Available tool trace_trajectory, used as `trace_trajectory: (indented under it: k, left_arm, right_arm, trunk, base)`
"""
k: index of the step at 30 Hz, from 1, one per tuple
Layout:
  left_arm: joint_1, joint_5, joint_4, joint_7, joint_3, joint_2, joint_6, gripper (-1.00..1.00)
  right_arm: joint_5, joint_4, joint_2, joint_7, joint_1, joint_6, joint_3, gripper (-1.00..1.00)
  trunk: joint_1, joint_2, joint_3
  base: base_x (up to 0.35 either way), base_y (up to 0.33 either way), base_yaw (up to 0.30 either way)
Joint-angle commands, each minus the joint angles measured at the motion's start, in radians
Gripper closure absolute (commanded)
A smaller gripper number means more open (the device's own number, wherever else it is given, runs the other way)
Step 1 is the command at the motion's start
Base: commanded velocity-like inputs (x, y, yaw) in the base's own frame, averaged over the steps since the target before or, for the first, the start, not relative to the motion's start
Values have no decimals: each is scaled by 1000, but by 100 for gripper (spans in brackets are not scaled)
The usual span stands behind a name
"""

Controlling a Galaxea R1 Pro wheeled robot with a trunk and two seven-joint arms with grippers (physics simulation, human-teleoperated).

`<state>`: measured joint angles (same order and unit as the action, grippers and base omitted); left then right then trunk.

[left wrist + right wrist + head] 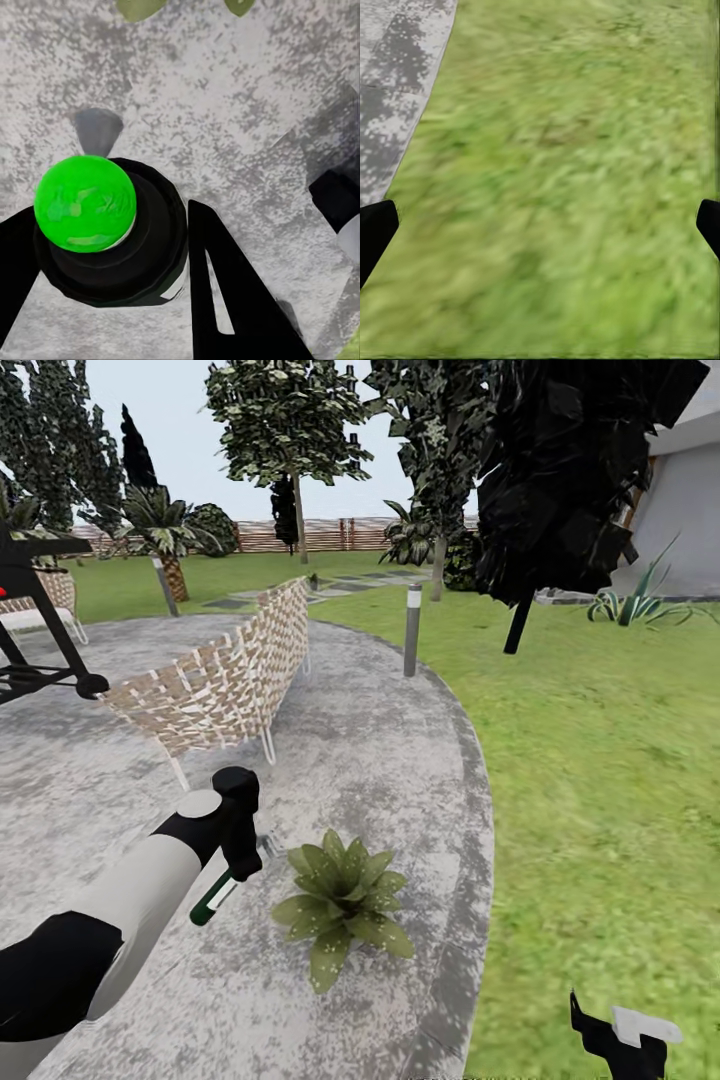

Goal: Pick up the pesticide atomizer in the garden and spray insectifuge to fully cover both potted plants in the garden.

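The atomizer (216,895) sits low and left of centre in the head view, clamped in the left gripper (243,838). Its long axis runs on a slant, the dark green end down toward the lower left and the white part going up and right into the gripper. From the left wrist camera you look straight down its length: a bright green round end (85,203) on a black collar, with a dark finger (225,285) pressed against each side, above the speckled grey patio (225,97). Just right of it in the head view a plant (343,899) spreads its pointed leaves flat on the patio (380,760), close to the atomizer but not touching it. Behind, toward the upper left, stands a woven chair (225,680), and a short grey post (412,630) rises at the patio's far edge. Lawn (600,760) fills the right side, with a slatted fence (320,535) far back. The right gripper (625,1035) hangs at the lower right corner over grass; its wrist view shows the two dark fingertips (375,229) spread wide apart, nothing between them.
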<state>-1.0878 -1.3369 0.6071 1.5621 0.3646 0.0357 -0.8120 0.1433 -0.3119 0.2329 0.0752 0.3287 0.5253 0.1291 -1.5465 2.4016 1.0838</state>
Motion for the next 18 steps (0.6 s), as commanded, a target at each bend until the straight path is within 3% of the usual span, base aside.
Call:
trace_trajectory:
  k: [1,18]
  left_arm:
    - [0,-5,2,9,5,1,-10,100]
    - [14,-6,0,9,7,6,-10,100]
  right_arm:
    - [9,0,0,0,1,4,-3,-100]
    - [9,-1,0,0,1,4,-3,-100]
  trunk:
    - [0,0,1]
    - [0,0,1]
  base:
    - [4,311,-261]
    - [-96,285,-261]
